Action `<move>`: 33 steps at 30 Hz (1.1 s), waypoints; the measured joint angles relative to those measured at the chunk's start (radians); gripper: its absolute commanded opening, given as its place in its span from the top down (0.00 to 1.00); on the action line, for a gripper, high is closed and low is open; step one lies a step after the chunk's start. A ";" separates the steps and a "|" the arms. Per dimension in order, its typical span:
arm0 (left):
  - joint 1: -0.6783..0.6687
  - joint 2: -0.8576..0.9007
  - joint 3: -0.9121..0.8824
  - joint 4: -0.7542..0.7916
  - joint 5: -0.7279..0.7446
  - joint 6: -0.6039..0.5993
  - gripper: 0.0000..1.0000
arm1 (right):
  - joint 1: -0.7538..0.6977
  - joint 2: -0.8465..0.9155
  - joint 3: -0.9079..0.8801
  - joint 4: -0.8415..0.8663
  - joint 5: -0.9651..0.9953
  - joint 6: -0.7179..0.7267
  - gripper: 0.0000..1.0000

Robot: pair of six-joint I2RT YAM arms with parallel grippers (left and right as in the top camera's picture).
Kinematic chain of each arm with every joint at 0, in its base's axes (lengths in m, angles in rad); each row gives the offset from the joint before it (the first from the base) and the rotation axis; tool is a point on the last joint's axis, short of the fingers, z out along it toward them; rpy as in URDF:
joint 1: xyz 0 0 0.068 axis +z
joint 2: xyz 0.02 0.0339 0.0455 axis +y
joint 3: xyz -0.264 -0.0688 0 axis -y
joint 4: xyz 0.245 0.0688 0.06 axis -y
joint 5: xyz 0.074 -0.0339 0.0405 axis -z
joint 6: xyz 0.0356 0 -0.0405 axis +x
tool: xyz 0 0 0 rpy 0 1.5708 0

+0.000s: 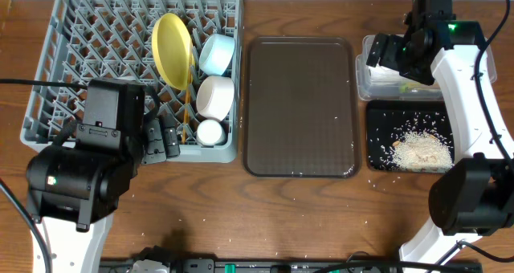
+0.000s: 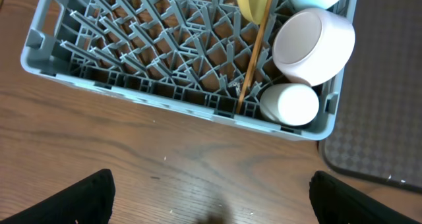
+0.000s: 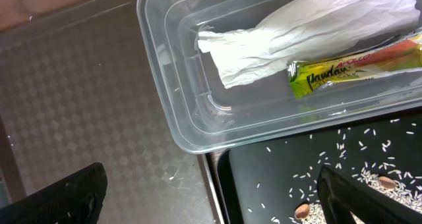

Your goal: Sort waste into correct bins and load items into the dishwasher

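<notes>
Both wide and empty, left gripper (image 2: 211, 197), right gripper (image 3: 217, 194), crumpled white napkin (image 3: 297, 26) beside green-yellow wrapper (image 3: 349, 66) in clear tub (image 3: 178, 105)

The rack (image 2: 132, 85) is sitting on the desk (image 2: 165, 174) ahead of the left jaws. The napkin (image 3: 297, 26) and wrapper (image 3: 343, 69) are lying in the tub (image 3: 173, 118) ahead of the right jaws.
</notes>
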 measured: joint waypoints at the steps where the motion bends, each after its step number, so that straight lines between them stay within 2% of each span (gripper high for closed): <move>1: 0.000 0.000 0.000 0.014 -0.003 0.000 0.04 | 0.000 0.000 0.000 0.000 0.000 0.000 0.01; 5: 0.009 -0.026 -0.034 0.159 -0.011 0.007 0.04 | 0.000 0.000 0.000 0.000 0.000 0.000 0.01; 9: 0.035 -0.125 -0.158 0.320 -0.013 0.020 0.04 | 0.000 0.000 0.000 0.000 0.000 0.000 0.01; 24: 0.168 -0.648 -0.930 1.001 -0.014 0.040 0.03 | 0.000 0.000 0.000 0.000 0.000 0.000 0.01; 33: 0.200 -0.886 -1.260 1.236 -0.013 0.042 0.04 | 0.000 0.000 0.000 0.000 0.000 0.000 0.01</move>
